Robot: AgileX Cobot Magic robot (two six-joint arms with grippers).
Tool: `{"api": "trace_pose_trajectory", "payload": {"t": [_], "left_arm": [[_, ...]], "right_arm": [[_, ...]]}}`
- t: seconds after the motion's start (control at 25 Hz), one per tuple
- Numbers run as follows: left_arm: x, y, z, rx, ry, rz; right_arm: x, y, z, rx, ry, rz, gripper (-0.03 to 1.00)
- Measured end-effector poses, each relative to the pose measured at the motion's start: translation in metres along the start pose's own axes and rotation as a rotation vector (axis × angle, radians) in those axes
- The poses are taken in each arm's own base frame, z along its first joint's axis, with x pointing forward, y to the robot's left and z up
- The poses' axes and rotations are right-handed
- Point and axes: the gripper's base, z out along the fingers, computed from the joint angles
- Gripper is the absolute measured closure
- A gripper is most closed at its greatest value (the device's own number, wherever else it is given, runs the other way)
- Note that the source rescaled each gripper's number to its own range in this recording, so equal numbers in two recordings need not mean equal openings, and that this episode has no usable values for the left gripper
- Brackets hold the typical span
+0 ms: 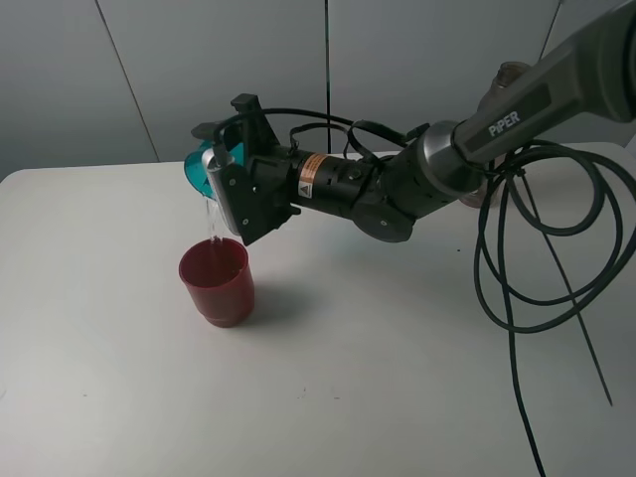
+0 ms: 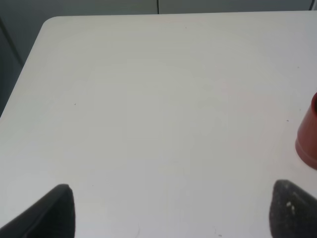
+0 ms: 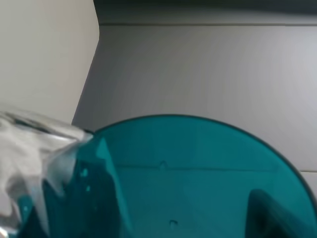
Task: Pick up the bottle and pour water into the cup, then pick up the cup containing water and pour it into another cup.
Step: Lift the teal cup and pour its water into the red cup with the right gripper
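Exterior high view: the right gripper [image 1: 221,189] is clamped on the teal cup [image 1: 199,171], tipped nearly on its side above the red cup [image 1: 217,282] so a thin stream of water [image 1: 211,221] falls inside it. The red cup stands left of the table's [image 1: 397,378] middle, well in from every edge. The left gripper [image 2: 168,208] hangs over bare table with its fingers spread wide, holding nothing. The bottle [image 1: 502,119] peeks out behind the right arm near the far right edge. Loose cables [image 1: 517,288] trail by the right edge, clear of the pour.

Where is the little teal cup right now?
In the high view the teal cup is left of centre, tipped in the right gripper just above the red cup on the white table.
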Motion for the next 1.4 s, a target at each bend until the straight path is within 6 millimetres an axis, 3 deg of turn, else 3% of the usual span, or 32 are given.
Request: {"api": "trace_pose_trajectory", "payload": {"t": [0.52,1.4], "left_arm": [[0.0000,0.0000,0.0000,0.000,0.000,0.000],[0.0000,0.0000,0.0000,0.000,0.000,0.000]], "right_arm": [[-0.0025,-0.0088,-0.0005,0.098,-0.026,-0.044,0.93],[-0.0083,-0.0099,-0.0008,0.116,-0.083,-0.164,0.93]]}}
